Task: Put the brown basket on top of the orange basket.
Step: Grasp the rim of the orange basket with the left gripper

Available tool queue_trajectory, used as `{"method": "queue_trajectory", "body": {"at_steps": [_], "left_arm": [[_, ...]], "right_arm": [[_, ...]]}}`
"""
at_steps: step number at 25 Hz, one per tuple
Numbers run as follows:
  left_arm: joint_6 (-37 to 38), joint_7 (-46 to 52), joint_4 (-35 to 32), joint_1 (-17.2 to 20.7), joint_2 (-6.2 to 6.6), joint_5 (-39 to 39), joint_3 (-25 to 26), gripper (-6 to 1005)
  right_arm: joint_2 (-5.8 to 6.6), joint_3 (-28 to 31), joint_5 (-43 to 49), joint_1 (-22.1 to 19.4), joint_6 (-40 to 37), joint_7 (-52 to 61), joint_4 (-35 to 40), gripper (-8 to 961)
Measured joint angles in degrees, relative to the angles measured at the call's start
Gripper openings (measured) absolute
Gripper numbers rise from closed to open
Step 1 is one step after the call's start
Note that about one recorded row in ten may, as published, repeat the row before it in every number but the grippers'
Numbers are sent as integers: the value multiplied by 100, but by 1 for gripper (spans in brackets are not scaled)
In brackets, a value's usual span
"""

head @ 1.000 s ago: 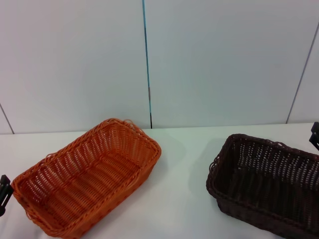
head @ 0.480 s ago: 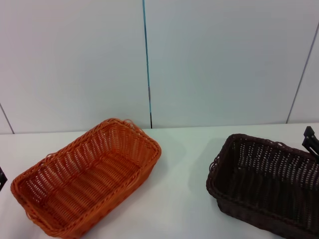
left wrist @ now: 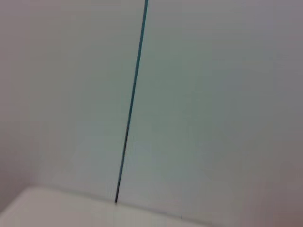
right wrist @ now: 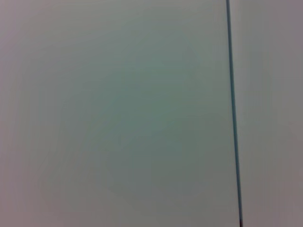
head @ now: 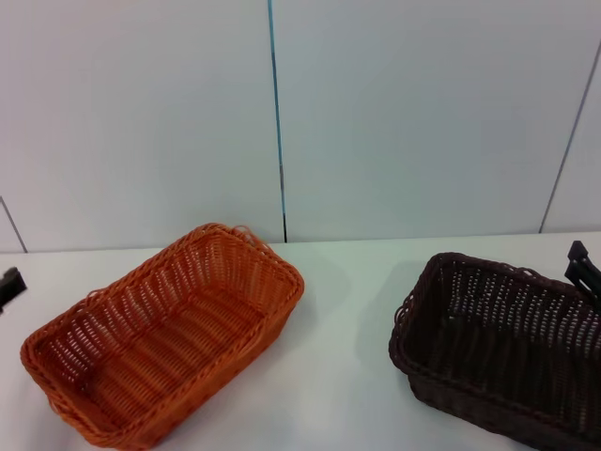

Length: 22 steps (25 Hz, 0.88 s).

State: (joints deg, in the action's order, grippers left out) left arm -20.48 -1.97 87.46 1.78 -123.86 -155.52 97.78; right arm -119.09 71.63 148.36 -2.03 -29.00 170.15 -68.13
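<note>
The orange basket (head: 164, 334) sits empty on the left of the white table (head: 338, 376), turned at an angle. The brown basket (head: 502, 348) sits empty on the right, partly cut off by the frame. Only a dark tip of my left gripper (head: 9, 282) shows at the left edge, beside the orange basket and apart from it. A dark tip of my right gripper (head: 584, 268) shows at the right edge, just above the brown basket's far rim. The right wrist view shows only the wall, the left one the wall and a strip of the table top.
A pale panelled wall (head: 282, 113) with a thin dark seam stands right behind the table's back edge. Bare table top lies between the two baskets.
The left gripper has risen along the left edge, from beside the orange basket's near corner to higher up. The right gripper has come a little inward over the brown basket's far rim.
</note>
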Motion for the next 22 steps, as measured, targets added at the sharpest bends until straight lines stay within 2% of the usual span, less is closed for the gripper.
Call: {"method": "queue_trajectory", "body": {"at_steps": [4, 9, 10, 11, 12, 17, 20, 22], "left_arm": [[-1608, 45, 346, -603, 13, -30, 841, 917], [-3180, -17, 349, -1368, 57, -48, 1907, 917], [-3378, -37, 297, -1481, 76, -55, 2051, 917], [-3798, -74, 85, -1763, 176, -59, 2349, 917], [-3798, -74, 85, -1763, 176, -59, 2349, 917], [-4622, -81, -832, -2393, 525, -58, 2732, 918], [-4807, -79, -1257, -2616, 624, -61, 2805, 918], [-4843, -76, -1523, -2731, 648, -60, 2844, 918]], "right_arm": [[1, 6, 0, 17, 0, 0, 12, 933], [0, 31, 0, 44, 0, 0, 52, 933], [0, 36, 0, 52, 0, 0, 58, 933], [0, 41, -3, 75, 3, 0, 62, 933], [0, 41, -3, 75, 3, 0, 62, 933], [1, 63, -31, 153, 180, 10, 57, 933], [6, 115, -22, 265, 425, 11, 63, 933], [8, 140, -12, 307, 508, 10, 80, 933]]}}
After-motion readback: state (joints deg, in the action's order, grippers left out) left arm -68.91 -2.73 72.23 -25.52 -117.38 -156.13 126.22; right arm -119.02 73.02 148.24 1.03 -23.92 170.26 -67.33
